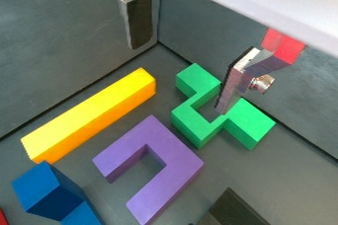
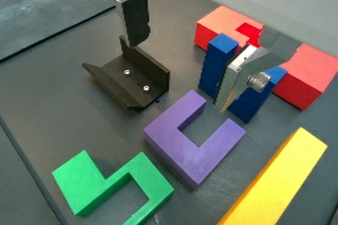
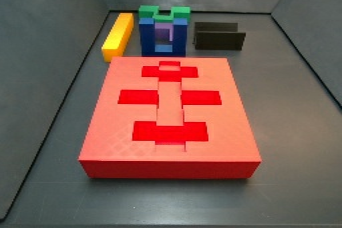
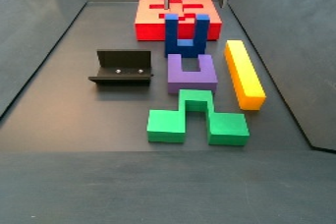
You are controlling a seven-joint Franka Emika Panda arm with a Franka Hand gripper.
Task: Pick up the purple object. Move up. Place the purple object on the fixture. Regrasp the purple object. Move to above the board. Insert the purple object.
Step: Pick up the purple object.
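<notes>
**Purple block lies flat, ungrasped**

The hand (image 2: 185,49) is seen above the worktop (image 4: 79,100) with fingers apart and nothing between them. The purple block (image 4: 192,71) is laid between the blue block (image 4: 184,34) and the green piece (image 4: 195,118), beside the fixture (image 4: 121,69).

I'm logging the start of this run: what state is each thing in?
gripper: open, empty, above the pieces
purple object: flat on the floor, ungrasped
fixture: nothing on it
board: slots empty
blue block: upright
green piece: lying flat
yellow bar: lying flat
</notes>
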